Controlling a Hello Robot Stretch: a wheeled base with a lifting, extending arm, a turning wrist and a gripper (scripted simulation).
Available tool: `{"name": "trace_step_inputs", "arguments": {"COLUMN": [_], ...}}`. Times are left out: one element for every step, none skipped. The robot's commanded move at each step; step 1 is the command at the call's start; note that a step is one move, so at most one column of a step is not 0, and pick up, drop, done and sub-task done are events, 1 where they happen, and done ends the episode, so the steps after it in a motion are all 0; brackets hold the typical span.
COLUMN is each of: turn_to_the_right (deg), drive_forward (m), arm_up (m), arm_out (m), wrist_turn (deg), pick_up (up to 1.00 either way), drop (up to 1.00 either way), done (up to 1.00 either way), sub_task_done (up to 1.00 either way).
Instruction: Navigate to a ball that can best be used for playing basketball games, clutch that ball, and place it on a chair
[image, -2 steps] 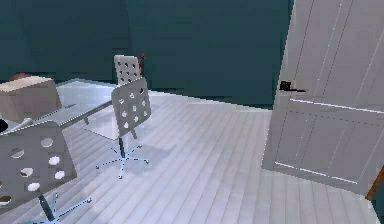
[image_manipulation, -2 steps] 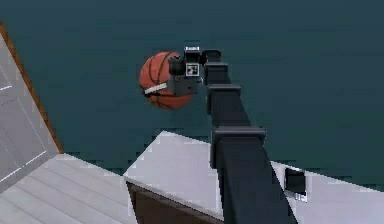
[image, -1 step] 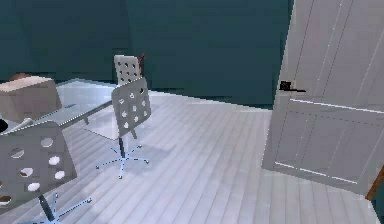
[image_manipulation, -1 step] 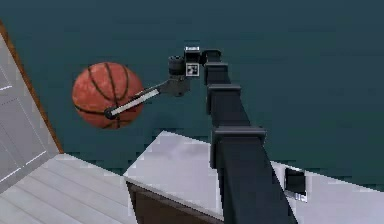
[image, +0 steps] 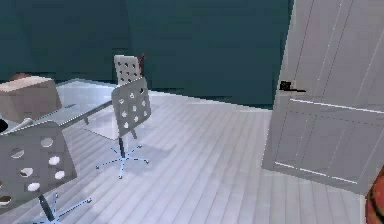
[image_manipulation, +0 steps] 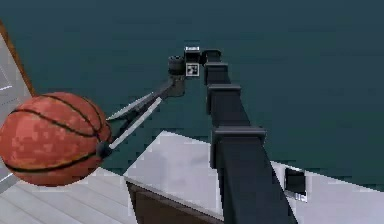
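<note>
Teal painted wall (image: 200, 45) backs the room in the forward view; the same dark teal lies behind the arm in the arm side view. White plank floor (image: 220, 150) runs from the wall to the forward view's bottom edge. White panelled door (image: 330, 90) stands at the forward view's right and reaches the top edge.

Glass-topped bench (image: 78, 114): forward view's left, partly cut by the edge. Pale-topped bench with a dark brown side (image_manipulation: 180, 165): lower half of the arm side view, and the arm crosses in front of it.

Three white swivel chairs with perforated backs on star bases. Far chair (image: 127, 68) is near the wall. Middle chair (image: 131, 107) is just beside the end of the glass-topped bench. Near chair (image: 35, 165) is at the lower left corner.

Dark square-section arm (image_manipulation: 240, 150) rises from the bottom edge right of the middle, stepping narrower toward the wall. Two white marker squares (image_manipulation: 192, 58) sit at its far end.

Brown cardboard box (image: 28, 97) sits on the glass-topped bench at the left edge.

Orange basketball with black seams (image_manipulation: 50, 140): arm side view's left, hanging at the pincer's fingertips, off the pale-topped bench.

Pincer (image_manipulation: 106, 137): dark body left of the marker squares, two thin fingers slanting down-left to the ball's right side. It holds the basketball; finger setting cannot be told.

Dark lever handle (image: 291, 88) is on the door's left edge. Small dark flat rectangular object (image_manipulation: 295, 182) lies on the pale-topped bench just right of the arm; what it is cannot be told.
</note>
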Motion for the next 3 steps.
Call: {"name": "trace_step_inputs", "arguments": {"turn_to_the_right": [0.0,0.0,-45.0], "drive_forward": [0.00,0.00,0.00], "arm_up": [0.00,0.00,0.00], "arm_out": [0.00,-0.36,0.00], "wrist_turn": [-15.0,0.0,0.0], "pick_up": [0.00,0.00,0.00], "drop": [0.00,0.00,0.00], "done": [0.00,0.00,0.00], "sub_task_done": [0.00,0.00,0.00]}}
